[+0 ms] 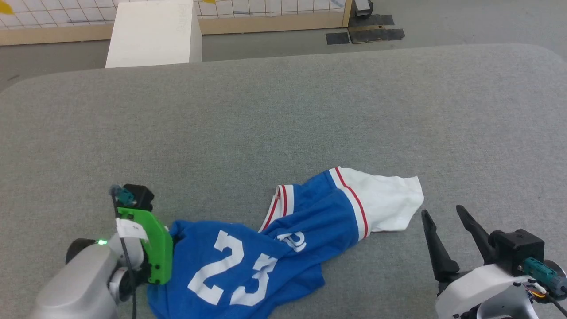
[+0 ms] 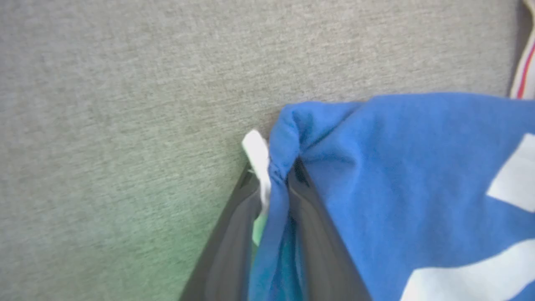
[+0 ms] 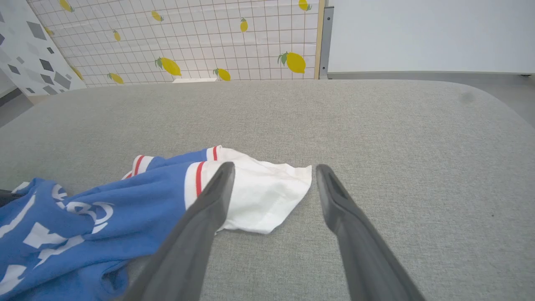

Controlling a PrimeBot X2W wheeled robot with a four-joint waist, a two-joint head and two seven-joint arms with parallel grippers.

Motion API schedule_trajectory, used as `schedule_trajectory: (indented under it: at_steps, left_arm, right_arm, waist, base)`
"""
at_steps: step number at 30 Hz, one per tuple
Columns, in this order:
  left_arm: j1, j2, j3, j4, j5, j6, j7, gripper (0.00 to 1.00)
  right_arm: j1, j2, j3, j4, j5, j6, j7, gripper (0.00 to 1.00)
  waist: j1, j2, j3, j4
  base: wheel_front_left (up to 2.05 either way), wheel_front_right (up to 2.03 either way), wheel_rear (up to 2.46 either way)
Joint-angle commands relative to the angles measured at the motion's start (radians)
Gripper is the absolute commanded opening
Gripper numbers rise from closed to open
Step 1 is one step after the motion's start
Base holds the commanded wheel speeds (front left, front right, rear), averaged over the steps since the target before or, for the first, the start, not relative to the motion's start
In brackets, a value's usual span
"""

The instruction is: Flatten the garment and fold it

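Numerals "23" show white on the crumpled garment [image 1: 310,212]; left gripper [image 2: 274,169] pinches its left edge, right gripper [image 1: 443,212] gapes empty nearby.

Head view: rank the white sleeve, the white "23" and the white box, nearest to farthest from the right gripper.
From the right gripper:
1. White sleeve, just left of the fingertips.
2. "23" on the garment, lower left.
3. White box, far back, upper left.

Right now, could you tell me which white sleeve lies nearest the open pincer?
The spread-out sleeve beside the right pincer; the other sleeve is bunched narrow, farther left.
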Motion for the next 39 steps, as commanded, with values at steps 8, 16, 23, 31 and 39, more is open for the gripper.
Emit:
schedule_trajectory:
  at_steps: [8,16,23,31,39]
  left_arm:
    - [-0.024,-0.042,-0.017,-0.012,0.118,0.069,-0.201,0.0]
    - [-0.062,-0.054,-0.066,-0.244,0.251,0.146,-0.291,0.0]
    - [0.04,-0.131,-0.247,-0.432,0.295,0.129,-0.184,0.0]
    - [0.162,-0.156,-0.363,-0.513,0.267,0.126,-0.093,1.0]
    - [0.137,-0.133,-0.323,-0.629,0.315,0.163,-0.168,1.0]
  right_arm:
    - [0.002,0.002,-0.014,0.002,-0.002,-0.001,-0.011,1.0]
    - [0.031,0.002,-0.021,-0.014,0.001,-0.001,0.002,1.0]
    - [0.048,0.002,-0.022,-0.023,0.011,-0.001,0.01,1.0]
    - [0.054,0.002,-0.028,-0.027,0.02,-0.001,0.012,1.0]
    - [0.057,0.002,-0.033,-0.025,0.026,-0.001,0.01,1.0]
  waist:
    - [0.0,0.012,-0.062,0.032]
    - [0.0,0.012,-0.117,0.052]
    - [0.0,0.012,-0.126,0.043]
    - [0.0,0.012,-0.125,0.041]
    - [0.0,0.012,-0.132,0.06]
  base:
    - [0.0,0.0,0.0]
    - [0.0,0.0,0.0]
    - [0.0,0.0,0.0]
    - [0.0,0.0,0.0]
    - [0.0,0.0,0.0]
